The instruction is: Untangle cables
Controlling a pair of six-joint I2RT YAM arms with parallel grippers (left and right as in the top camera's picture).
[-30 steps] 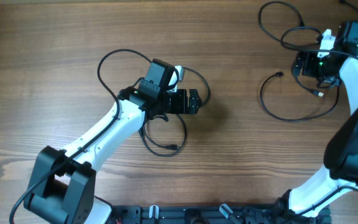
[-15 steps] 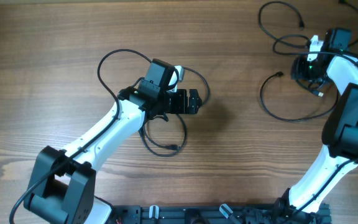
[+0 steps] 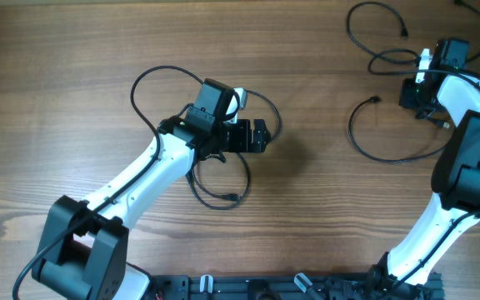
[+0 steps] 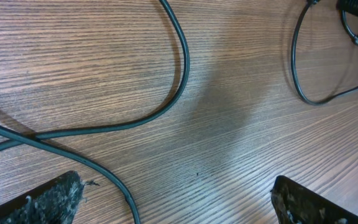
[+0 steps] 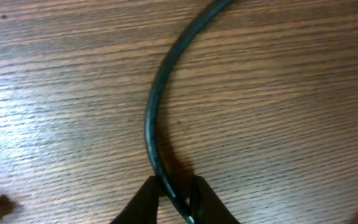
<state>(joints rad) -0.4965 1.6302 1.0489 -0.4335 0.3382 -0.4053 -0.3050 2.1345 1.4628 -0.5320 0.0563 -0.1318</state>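
Two clusters of cables on the wooden table (image 3: pixel 48 50): one looped round the left arm mid-table, the other at the far-right edge by the right arm.

On the right side, the right gripper (image 5: pixel 174 200) is still closing on the strand (image 5: pixel 150 127). The wrist view shows both fingertips at the cord's sides w/ a small gap still. From there the cord runs straight away from the fingers, then bends off to the upper right of that view. So at the grip pt its long axis lies roughly along the gripper's reach, not across it. Seen from overhead, this gripper sits between the upper loops and the big open loop (image 3: pixel 352 133), whose plug end (image 3: pixel 376 100) lies near it.

The left gripper (image 4: pixel 179 208) is spread wide and holds nothing. The left strand (image 4: pixel 184 68) curves across ahead of its fingers, not between them.

Judgement: the right arm is the one on the cord, so the pull is prob its job. It should go toward bare wood mid-table, away from the right cluster, so crossings slide out rather than tighten. Which loop of that cluster is being pinched can't be told from overhead.
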